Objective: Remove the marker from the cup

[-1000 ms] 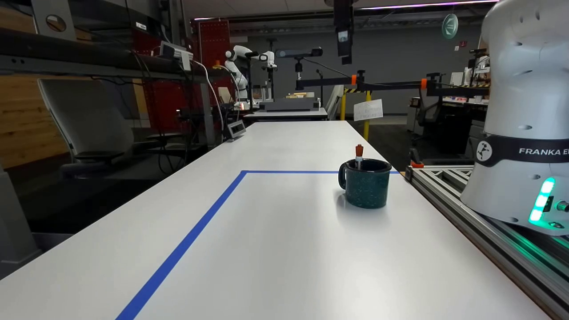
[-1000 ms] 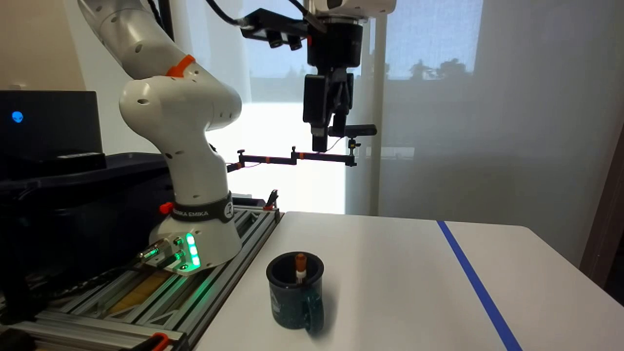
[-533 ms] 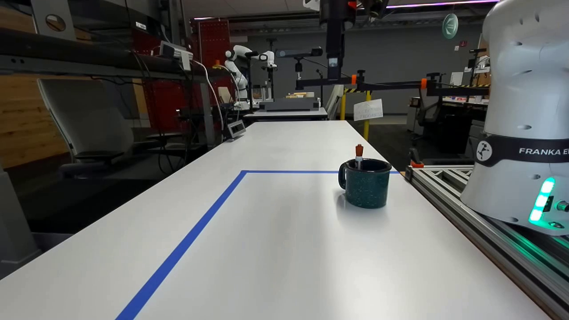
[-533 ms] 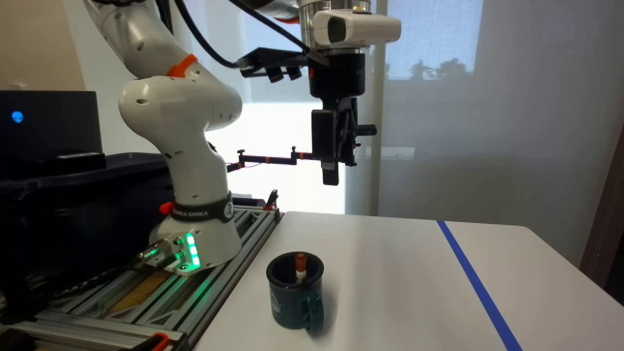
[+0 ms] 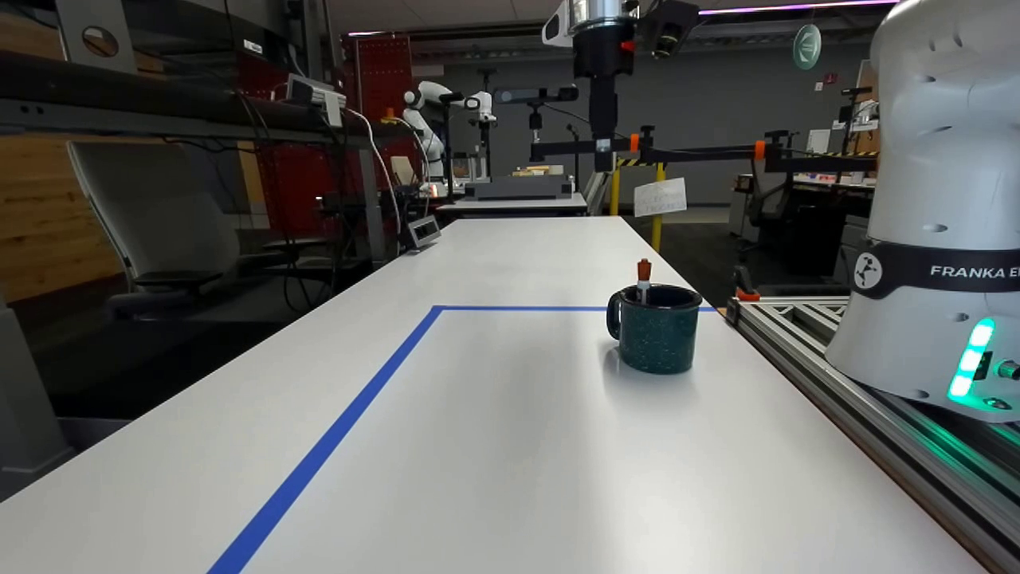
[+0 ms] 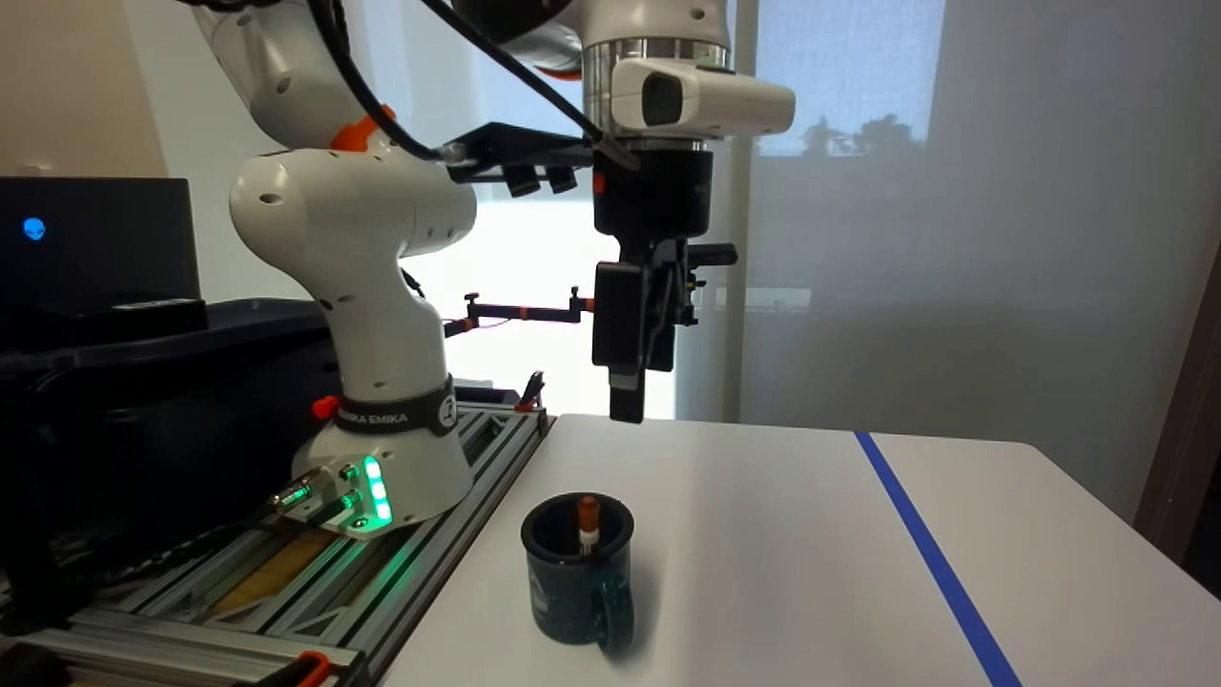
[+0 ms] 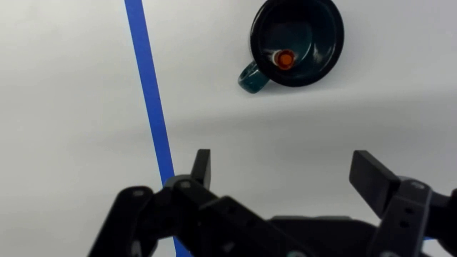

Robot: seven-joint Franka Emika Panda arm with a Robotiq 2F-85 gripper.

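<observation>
- Marker (image 5: 644, 277): orange-red cap uppermost, white band below; standing nearly upright inside the mug (image 5: 658, 339), cap above the rim in both exterior views; lower part hidden by the mug's wall there.
- Mug: dark teal-green, pale-speckled, dark-rimmed, one side handle; upright on the counter (image 5: 478, 446), near the edge beside the robot arm (image 6: 367, 296). In the wrist view the marker's cap shows at the handle side of the interior.
- Fingers (image 7: 373, 182): one pair, black; spread wide apart, holding nothing; pointing down over the counter, higher than the mug and apart from it. In the wrist view the mug lies beyond them, at the top of the frame.
- Counter: white, long, smooth.
- Blue tape (image 5: 332, 438): on the counter; in an exterior view, a lengthwise strip meeting a cross strip that passes behind the mug.
- Robot arm: white, black band lettered "FRANKA EMIKA", green lights lit at the base.
- Aluminium rails (image 5: 845, 406): under the arm's base, alongside the counter.
- Laptop (image 6: 105, 258): black lid, blue alien-head emblem.
- Office chair (image 5: 151, 211): grey, beyond the counter.
</observation>
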